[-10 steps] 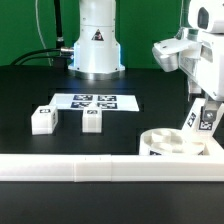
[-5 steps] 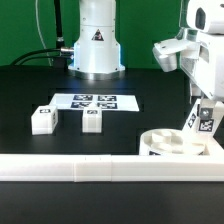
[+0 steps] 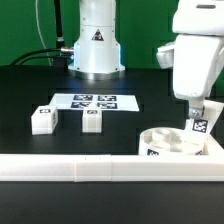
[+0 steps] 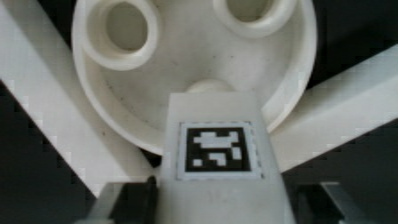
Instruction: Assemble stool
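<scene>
The round white seat (image 3: 165, 143) with holes lies at the exterior view's right, in the corner of the L-shaped rail. My gripper (image 3: 198, 118) is shut on a white leg (image 3: 200, 127) with a square tag and holds it at a slant just above the seat's far right rim. In the wrist view the tagged leg (image 4: 217, 140) sits between my two fingers (image 4: 128, 203), its end over the seat (image 4: 196, 60), near a shallow socket below two round holes. Two more tagged legs (image 3: 42, 119) (image 3: 92, 120) lie on the black table at the left.
The marker board (image 3: 95, 101) lies flat behind the two loose legs. The long white L-shaped rail (image 3: 90, 166) runs along the front and turns up the right side of the seat; it also shows in the wrist view (image 4: 45, 95). The robot base (image 3: 97, 45) stands at the back.
The hand has turned more upright. The held leg has stayed at about the same height. The loose legs have not moved.
</scene>
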Action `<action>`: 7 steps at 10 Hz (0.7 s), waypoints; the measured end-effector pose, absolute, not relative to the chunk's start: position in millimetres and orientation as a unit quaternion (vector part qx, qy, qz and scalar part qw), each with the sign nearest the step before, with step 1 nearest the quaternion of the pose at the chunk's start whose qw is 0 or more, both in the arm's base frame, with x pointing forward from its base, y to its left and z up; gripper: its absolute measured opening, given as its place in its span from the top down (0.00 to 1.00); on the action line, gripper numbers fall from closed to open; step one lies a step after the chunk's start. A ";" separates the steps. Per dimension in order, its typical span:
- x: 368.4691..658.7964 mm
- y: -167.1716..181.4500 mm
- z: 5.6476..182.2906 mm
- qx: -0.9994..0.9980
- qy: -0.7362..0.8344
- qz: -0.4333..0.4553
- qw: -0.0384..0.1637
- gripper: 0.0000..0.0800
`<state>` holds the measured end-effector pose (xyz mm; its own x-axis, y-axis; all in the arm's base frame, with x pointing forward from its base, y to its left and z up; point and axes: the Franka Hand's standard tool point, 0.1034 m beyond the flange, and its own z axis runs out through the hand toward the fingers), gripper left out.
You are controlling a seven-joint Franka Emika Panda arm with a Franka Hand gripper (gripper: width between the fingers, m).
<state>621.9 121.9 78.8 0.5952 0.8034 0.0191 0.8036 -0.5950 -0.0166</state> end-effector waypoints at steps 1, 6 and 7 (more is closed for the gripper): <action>622.0 121.8 78.8 -0.914 -0.405 -0.005 0.012 0.58; 622.0 121.4 78.5 -0.966 -0.257 -0.003 0.013 0.58; 622.0 121.5 78.5 -0.977 -0.211 -0.002 0.013 0.58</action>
<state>622.0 121.5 78.5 0.9108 0.4127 0.0104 0.4128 -0.9105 -0.0248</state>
